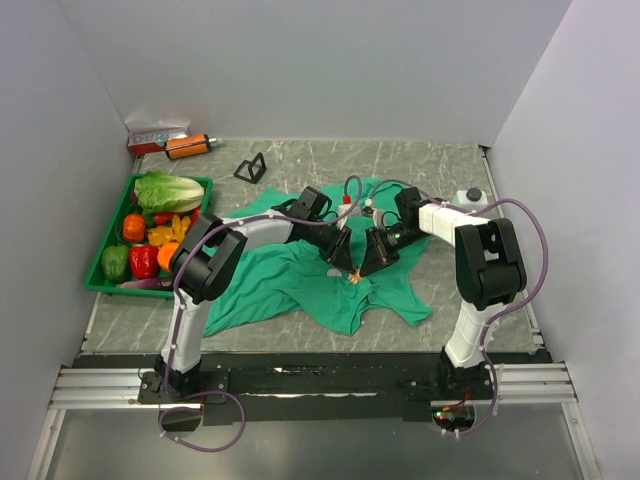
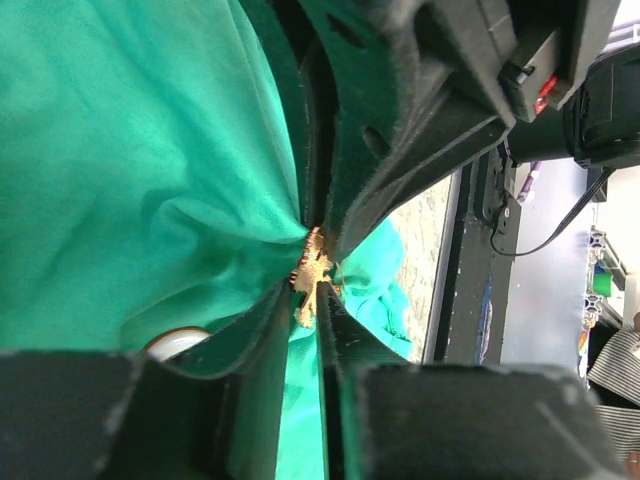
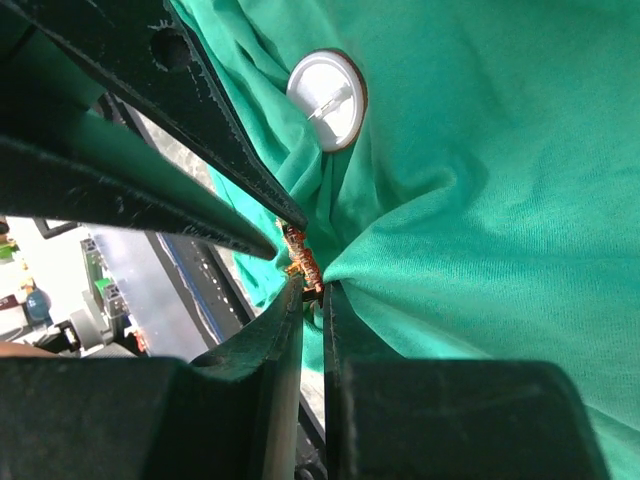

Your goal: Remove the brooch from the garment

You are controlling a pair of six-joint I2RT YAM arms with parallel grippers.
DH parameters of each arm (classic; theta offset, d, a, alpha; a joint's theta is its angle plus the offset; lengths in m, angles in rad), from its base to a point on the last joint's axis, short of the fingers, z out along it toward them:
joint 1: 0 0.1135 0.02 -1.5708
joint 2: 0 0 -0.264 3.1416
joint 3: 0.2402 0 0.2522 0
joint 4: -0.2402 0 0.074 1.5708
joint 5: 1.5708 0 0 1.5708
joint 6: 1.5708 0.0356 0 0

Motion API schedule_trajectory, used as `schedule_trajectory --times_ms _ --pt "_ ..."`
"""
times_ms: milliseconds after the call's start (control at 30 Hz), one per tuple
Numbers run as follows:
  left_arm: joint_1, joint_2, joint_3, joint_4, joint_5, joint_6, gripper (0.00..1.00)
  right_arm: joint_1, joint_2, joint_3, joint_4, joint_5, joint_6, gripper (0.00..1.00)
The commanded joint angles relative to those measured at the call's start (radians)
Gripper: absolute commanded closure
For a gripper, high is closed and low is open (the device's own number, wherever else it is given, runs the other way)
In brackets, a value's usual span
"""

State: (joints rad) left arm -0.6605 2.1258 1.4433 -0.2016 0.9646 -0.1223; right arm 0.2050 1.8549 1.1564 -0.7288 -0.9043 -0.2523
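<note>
- The left tool [image 1: 345, 268] and right tool [image 1: 364, 270] meet at the brooch [image 1: 354, 279], near the middle of the garment [image 1: 270, 285] on the counter [image 1: 420, 165].
- Each is pressed nearly together, seemingly pinching the brooch from opposite sides.
- We judge one braces while the other works it free.

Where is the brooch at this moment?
In the top view the brooch sits on the shirt near the middle of the table, just where the tips of the left gripper and right gripper meet.
</note>
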Motion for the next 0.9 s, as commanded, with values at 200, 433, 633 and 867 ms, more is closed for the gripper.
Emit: schedule_trajectory --times_ms 200,433,633,867 --pt "-0.025 0.034 0.066 0.053 0.066 -0.031 0.81 0.005 -0.059 -0.011 0.016 -0.033 -0.008 0.90" --pt "-0.033 0.042 0.071 0.059 0.089 -0.036 0.99 0.004 -0.046 0.003 0.002 -0.021 -0.007 0.84" --pt "-0.004 -0.019 0.028 0.045 0.073 -0.031 0.99 -0.003 -0.100 -0.006 -0.038 0.131 -0.050 0.62" --pt "0.038 -0.092 -0.063 0.074 0.030 -0.057 0.99 -0.001 -0.077 -0.017 -0.043 0.208 -0.067 0.57"
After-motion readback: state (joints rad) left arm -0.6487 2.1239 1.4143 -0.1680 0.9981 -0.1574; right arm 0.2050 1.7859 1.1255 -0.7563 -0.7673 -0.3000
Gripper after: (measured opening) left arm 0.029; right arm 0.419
